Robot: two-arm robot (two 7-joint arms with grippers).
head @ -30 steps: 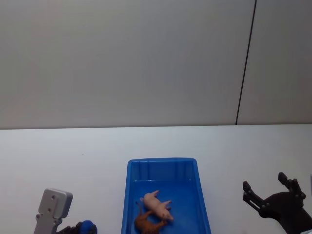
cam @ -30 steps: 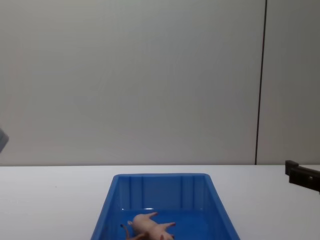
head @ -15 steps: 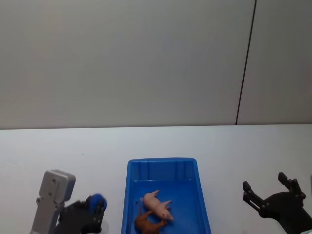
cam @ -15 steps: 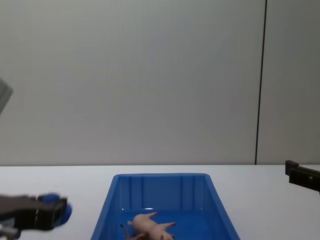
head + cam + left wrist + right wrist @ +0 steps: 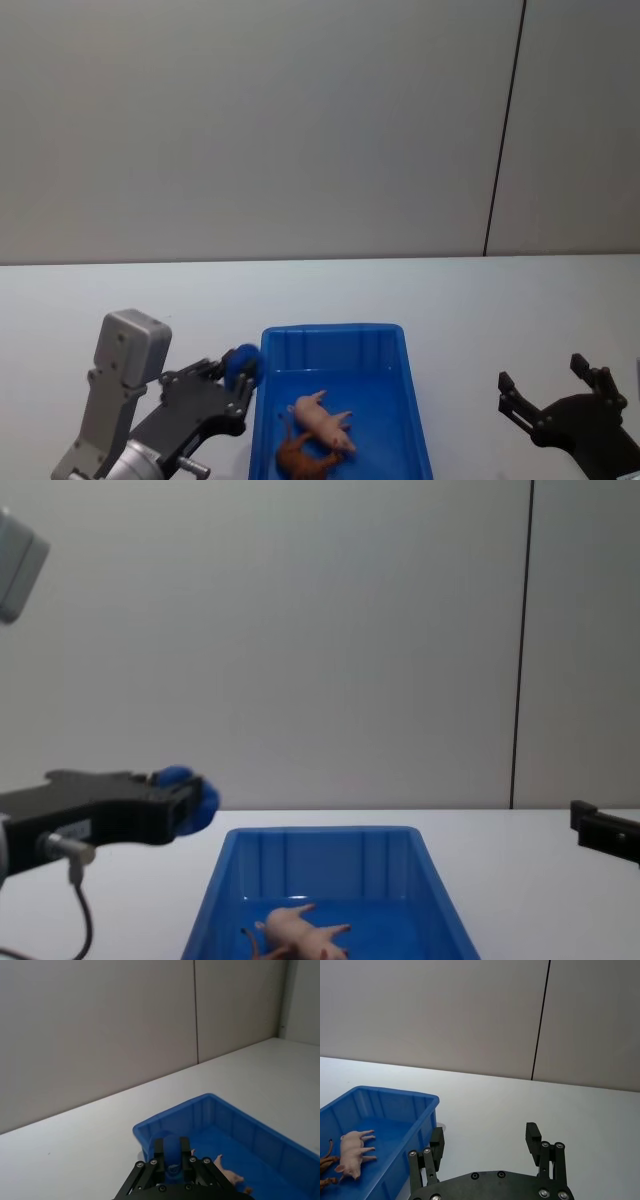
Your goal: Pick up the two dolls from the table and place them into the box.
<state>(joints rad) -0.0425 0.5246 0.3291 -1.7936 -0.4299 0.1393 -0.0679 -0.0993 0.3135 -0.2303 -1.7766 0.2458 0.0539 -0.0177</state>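
Pig (image 5: 323, 421): lying on its side on the floor of the box (image 5: 334, 334), toward the near end; also showing in the chest view (image 5: 300, 932) and the right wrist view (image 5: 352, 1156).
Lion (image 5: 303, 459): lying just beside the pig at the near end of the box, touching or nearly touching it; I cannot tell which.
Box: sitting on the white surface (image 5: 480, 300) between the two arms, open side up, holding both dolls.
Left gripper (image 5: 240, 368): hanging above the surface just beside the box's left far corner. In the left wrist view its fingers (image 5: 170, 1152) are sitting closed on a small blue object, and the box rim (image 5: 165, 1122) is lying just beyond them.
Right gripper (image 5: 550, 385): sitting low at the right, well apart from the box, with its fingers (image 5: 534, 1136) spread wide and pinching nothing.
Step in hand: both dolls are lying inside the box, but the left gripper is still carrying a small blue object to it, so the placing appears not to be done yet.
Next move: no further grasp seems to be called for. The left arm, being the one close to the box, is likely needing to move over the box and release the blue object without knocking the wall, and the right arm is needing nothing.
Risk: a nudge of the light box by the left gripper could be shifting it on the smooth surface.
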